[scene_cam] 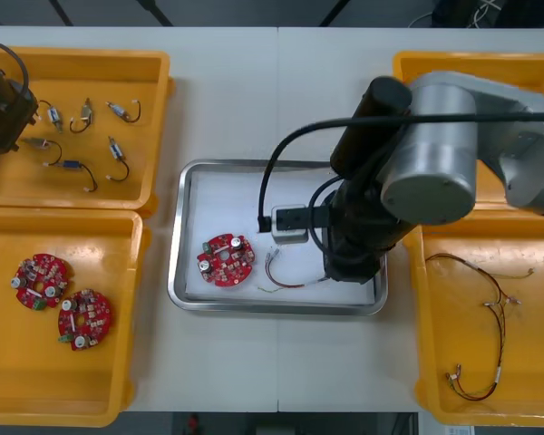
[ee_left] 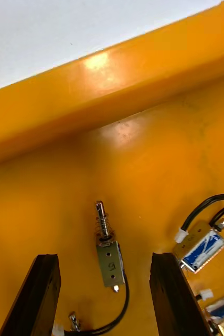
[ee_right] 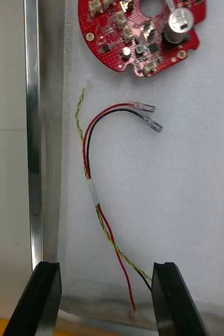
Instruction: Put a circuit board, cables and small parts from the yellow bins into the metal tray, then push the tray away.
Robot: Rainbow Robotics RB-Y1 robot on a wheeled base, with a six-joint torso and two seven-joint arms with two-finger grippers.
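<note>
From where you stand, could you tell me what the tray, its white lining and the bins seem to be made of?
Metal tray: probably polished steel or aluminium; its rim mirrors light. White lining: likely matte foam or paper, faintly textured. Yellow bin: seemingly moulded plastic, with a glossy highlight on its wall.

No word or brand can be read anywhere. The nearest thing to writing is a handwritten character on the face of one small metal part (ee_left: 200,247) lying in the yellow bin (ee_left: 117,79) (seen from the left wrist). A blue label on another bears slanting white marks, perhaps lettering, too fine to make out. The red circuit board (ee_right: 140,37) in the metal tray (ee_right: 33,157) carries small pale marks beside its components, none of them legible.
</note>
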